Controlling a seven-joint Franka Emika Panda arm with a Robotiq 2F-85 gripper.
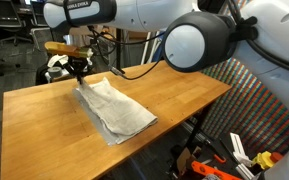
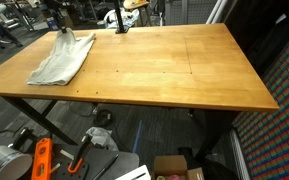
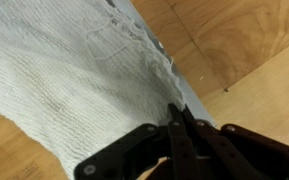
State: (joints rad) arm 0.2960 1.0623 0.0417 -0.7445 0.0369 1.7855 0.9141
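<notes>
The pincer [image 1: 79, 70] stands at the far corner of a grey cloth [image 1: 114, 108], which lies spread on the wooden tabletop [image 1: 44, 115] near one edge. In the wrist view the jaws are drawn narrow, pinching the cloth's hem, and the rest of the cloth stretches away from the pincer.

So there's a wooden table [image 1: 44, 120] with a grey cloth [image 1: 114, 110] spread on it, running diagonally across the middle. The white arm [image 1: 199, 42] reaches in from the right with a big round joint up front. Its pincer [image 1: 79, 70] is down on the cloth's far corner, which looks pulled up a bit. Past the table's right edge there's patterned carpet [image 1: 249, 95], with an orange tool [image 1: 216, 170] on a dark stand and something yellow [image 1: 265, 158] near it.
</notes>
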